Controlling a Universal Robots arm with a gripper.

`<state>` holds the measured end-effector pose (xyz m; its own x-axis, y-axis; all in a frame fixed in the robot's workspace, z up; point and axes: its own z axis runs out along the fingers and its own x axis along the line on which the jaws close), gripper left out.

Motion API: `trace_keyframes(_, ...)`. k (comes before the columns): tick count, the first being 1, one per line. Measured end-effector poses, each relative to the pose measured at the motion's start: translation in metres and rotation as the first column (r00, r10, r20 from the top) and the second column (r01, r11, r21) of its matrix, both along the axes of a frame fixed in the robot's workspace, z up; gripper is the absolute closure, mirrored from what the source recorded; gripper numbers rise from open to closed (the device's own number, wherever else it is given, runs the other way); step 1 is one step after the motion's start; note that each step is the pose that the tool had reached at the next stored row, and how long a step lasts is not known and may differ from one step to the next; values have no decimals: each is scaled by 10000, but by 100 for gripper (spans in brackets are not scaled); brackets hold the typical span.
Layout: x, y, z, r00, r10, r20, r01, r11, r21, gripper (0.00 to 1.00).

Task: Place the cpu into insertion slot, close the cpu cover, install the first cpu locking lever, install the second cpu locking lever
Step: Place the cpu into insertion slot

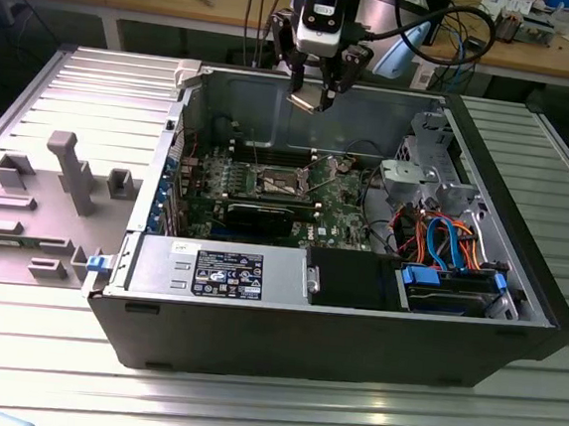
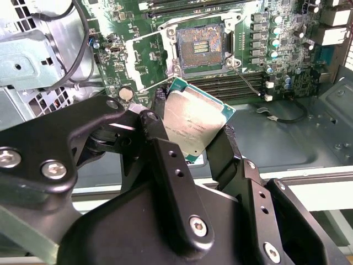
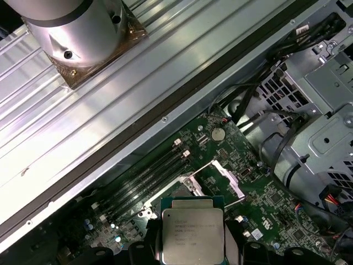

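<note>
My gripper (image 1: pixel 311 94) hangs above the back of the open computer case, shut on the cpu (image 1: pixel 303 102). In both wrist views the cpu (image 2: pixel 196 124) (image 3: pixel 192 232) is a silver-topped square chip with a green edge, pinched between the black fingers (image 2: pixel 165 160). It is in the air, clear of the board. The insertion slot (image 2: pixel 199 47) (image 1: pixel 279 183) lies open below, its dark centre bare. The cpu cover (image 2: pixel 144 61) (image 3: pixel 220 178) is swung open to one side of the socket. A thin locking lever (image 2: pixel 245 77) stands released beside the slot.
Long memory slots (image 2: pixel 231 83) run beside the socket. A black graphics card (image 1: pixel 264 214), a power supply (image 1: pixel 219 272), a metal drive cage (image 1: pixel 423 170) and coloured cables (image 1: pixel 442 237) fill the case. A grey fixture (image 1: pixel 69 169) sits at the exterior view's left.
</note>
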<state>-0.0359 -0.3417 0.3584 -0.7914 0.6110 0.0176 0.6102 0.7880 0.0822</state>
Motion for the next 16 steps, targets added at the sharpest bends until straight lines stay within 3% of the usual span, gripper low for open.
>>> trace_keyframes(6, -1, 0, -24, 9993, -381, 0, 381, 9993, -10, 45)
trace_keyframes(8, -1, 0, -48, 9969, -785, -27, 785, 9969, -13, 45)
trace_keyframes(16, -40, 0, -61, 9964, -848, -60, 848, 9964, -16, 45)
